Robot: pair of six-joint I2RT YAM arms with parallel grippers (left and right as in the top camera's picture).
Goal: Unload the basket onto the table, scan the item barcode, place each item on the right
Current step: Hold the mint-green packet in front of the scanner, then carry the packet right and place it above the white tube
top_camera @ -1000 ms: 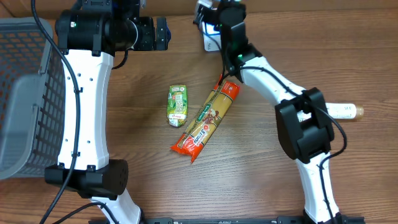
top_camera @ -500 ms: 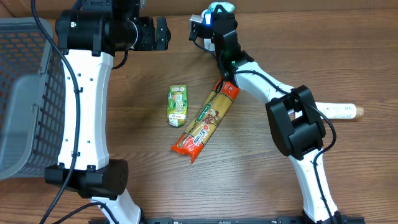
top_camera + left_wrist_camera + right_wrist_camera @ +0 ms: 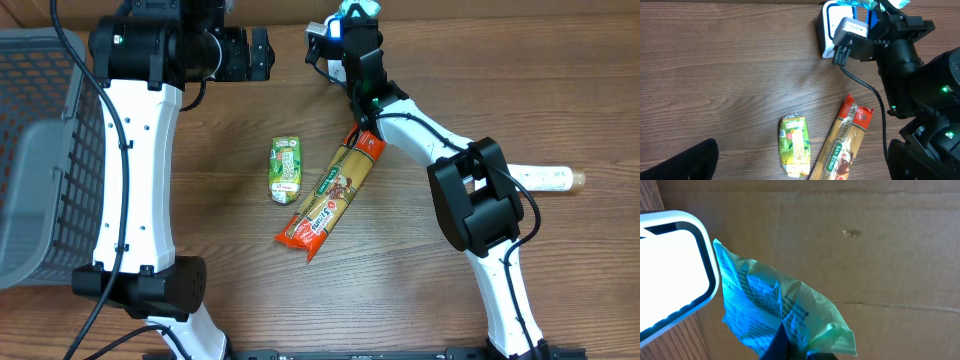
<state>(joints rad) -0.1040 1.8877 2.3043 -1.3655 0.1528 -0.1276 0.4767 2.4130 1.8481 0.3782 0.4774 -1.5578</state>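
One green packet (image 3: 775, 305) is pinched tight in the right gripper (image 3: 790, 349), just beside the glowing scanner (image 3: 670, 280) so its barcode can be read. The left gripper (image 3: 260, 55) hangs wide open, holding nothing.

A grey mesh basket (image 3: 40, 150) stands at the left edge of the wooden table (image 3: 400, 270). Near the table's middle, a small green carton (image 3: 285, 168) lies just beside a long spaghetti packet (image 3: 330, 195) set diagonally, not touching it. A pale bottle (image 3: 550, 179) lies on its side at the right, partly hidden.
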